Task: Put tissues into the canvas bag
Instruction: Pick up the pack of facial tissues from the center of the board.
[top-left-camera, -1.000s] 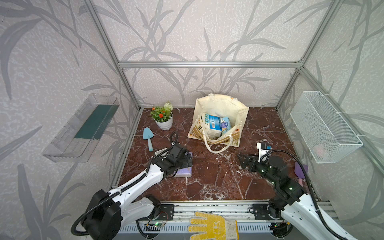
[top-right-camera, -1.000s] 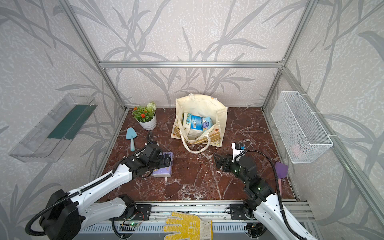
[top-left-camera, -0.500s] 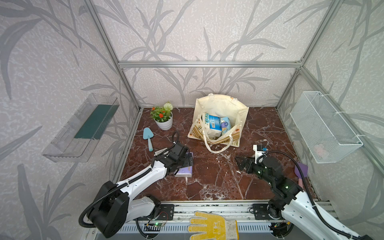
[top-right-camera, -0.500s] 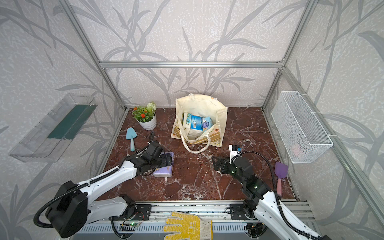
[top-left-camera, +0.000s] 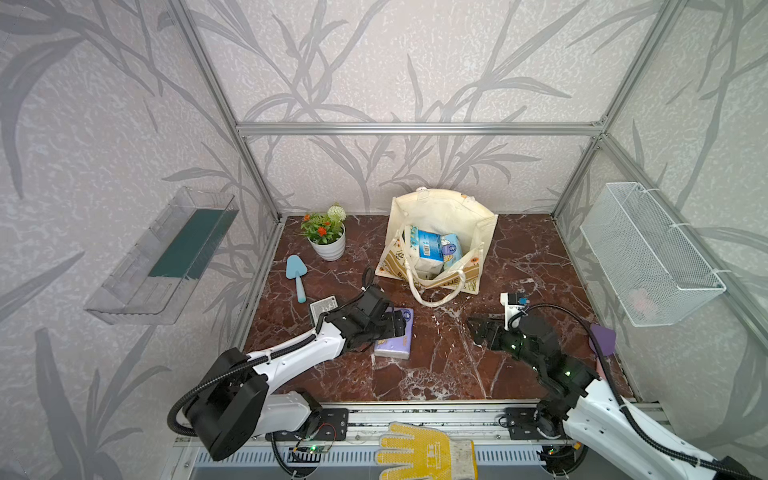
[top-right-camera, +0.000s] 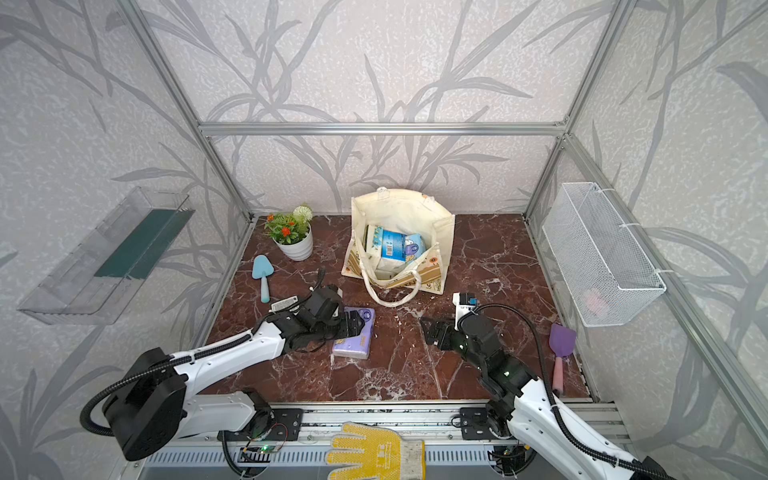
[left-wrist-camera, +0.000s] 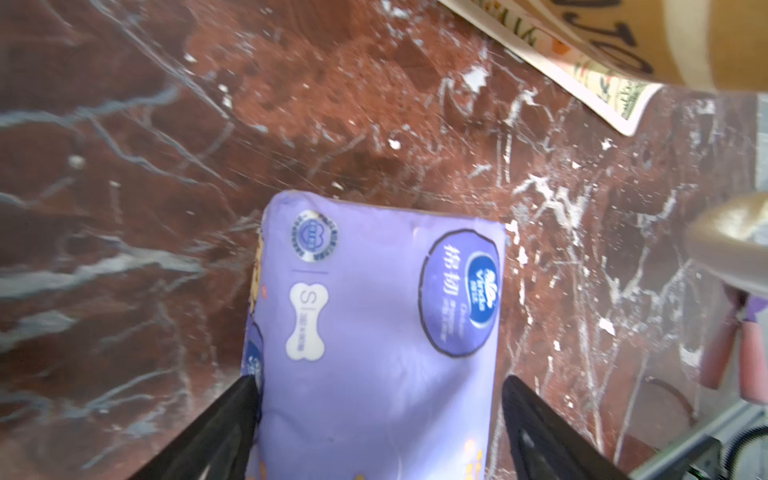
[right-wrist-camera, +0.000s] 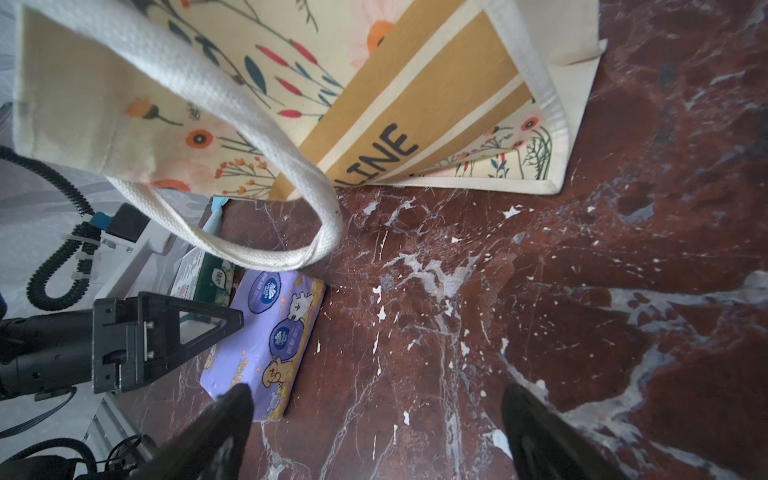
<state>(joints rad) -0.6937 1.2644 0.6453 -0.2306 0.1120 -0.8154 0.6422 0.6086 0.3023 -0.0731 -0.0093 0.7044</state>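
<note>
A lilac tissue pack (top-left-camera: 394, 343) (top-right-camera: 352, 347) lies flat on the marble floor in front of the canvas bag (top-left-camera: 446, 208) (top-right-camera: 405, 208). My left gripper (top-left-camera: 395, 327) (top-right-camera: 356, 326) (left-wrist-camera: 378, 382) is open and straddles the pack (left-wrist-camera: 374, 316). One finger touches its side and the other stands just clear. A white and dark green pack (right-wrist-camera: 203, 274) lies behind it, partly under that arm. Blue tissue packs (top-left-camera: 432, 245) (top-right-camera: 395, 245) sit inside the bag. My right gripper (top-left-camera: 476, 330) (top-right-camera: 428, 330) (right-wrist-camera: 376, 392) hangs open over bare floor, to the right of the lilac pack (right-wrist-camera: 266, 340).
A potted plant (top-left-camera: 328, 243) and a blue trowel (top-left-camera: 296, 274) are at the back left. A purple scoop (top-right-camera: 561, 345) lies by the right edge, below a wire basket (top-left-camera: 648, 253). A clear shelf (top-left-camera: 166, 253) hangs on the left wall. A yellow glove (top-left-camera: 419, 453) rests on the front rail.
My left gripper has slid to the right with the lilac pack and its jaws have narrowed a little. My right gripper has moved left towards the middle of the floor.
</note>
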